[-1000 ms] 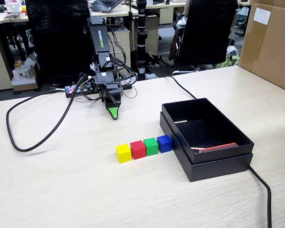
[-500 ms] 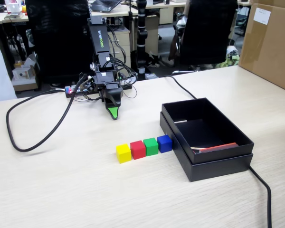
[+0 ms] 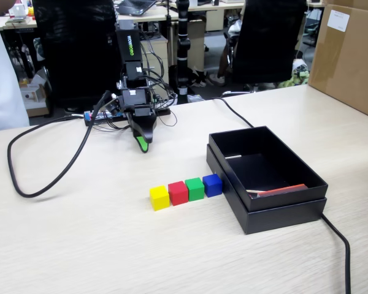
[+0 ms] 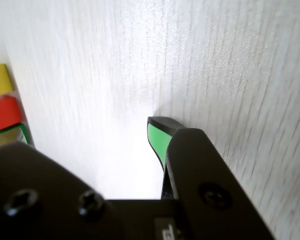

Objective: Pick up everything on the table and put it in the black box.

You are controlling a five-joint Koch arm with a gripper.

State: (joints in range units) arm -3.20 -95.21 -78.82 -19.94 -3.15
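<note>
Pale beige table (image 3: 80, 245) is seen with 4 cubes, yellow (image 3: 159, 197), red (image 3: 178, 192), green (image 3: 195, 188), blue (image 3: 212, 184), touching in a row beside the black box (image 3: 276, 214). Gripper (image 3: 143, 146) hangs well behind them, empty; whether its jaws are apart cannot be told

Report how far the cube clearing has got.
Nothing is done: yellow cube, red cube, green cube and blue cube sit in a row on the table, outside the black box. The gripper holds nothing, well behind them. All four remain.
</note>
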